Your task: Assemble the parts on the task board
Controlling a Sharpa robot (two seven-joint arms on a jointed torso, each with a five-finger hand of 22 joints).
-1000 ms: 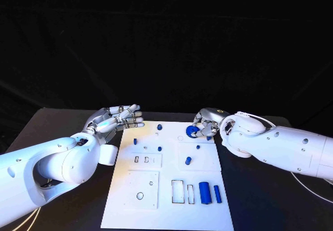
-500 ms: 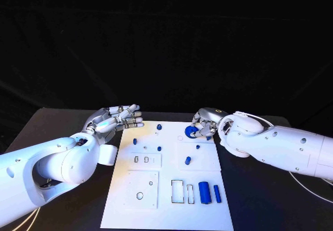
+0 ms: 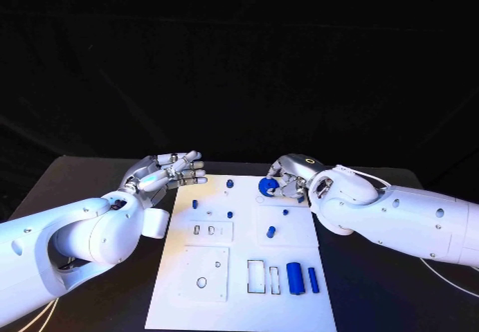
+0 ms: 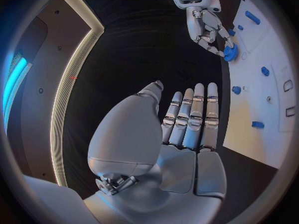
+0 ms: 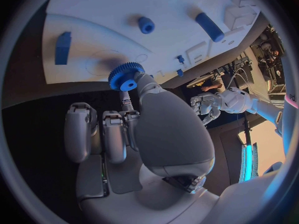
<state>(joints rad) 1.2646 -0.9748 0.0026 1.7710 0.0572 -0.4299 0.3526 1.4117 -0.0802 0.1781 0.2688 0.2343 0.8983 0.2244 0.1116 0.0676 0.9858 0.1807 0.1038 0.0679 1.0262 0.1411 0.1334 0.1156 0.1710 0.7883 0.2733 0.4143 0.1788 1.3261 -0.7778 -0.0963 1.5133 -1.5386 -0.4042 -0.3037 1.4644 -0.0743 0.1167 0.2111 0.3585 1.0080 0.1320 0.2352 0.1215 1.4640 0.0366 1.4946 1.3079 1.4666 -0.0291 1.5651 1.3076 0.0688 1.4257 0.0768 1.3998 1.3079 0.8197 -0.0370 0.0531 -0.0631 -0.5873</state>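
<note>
One blue gear (image 3: pixel 266 186) pinched, right hand (image 3: pixel 289 176) fingers (image 5: pixel 127 102), seemingly above task board (image 3: pixel 239 304)

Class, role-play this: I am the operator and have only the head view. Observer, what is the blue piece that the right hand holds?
Observer: The right wrist view shows a toothed gear, pinched at the fingertips of the right hand.
Operator: What is near it?
Observer: A round recess in the task board, just beside the gear.
Operator: Is the left palm empty?
Observer: Yes. The left wrist view shows the left hand flat, holding nothing.
</note>
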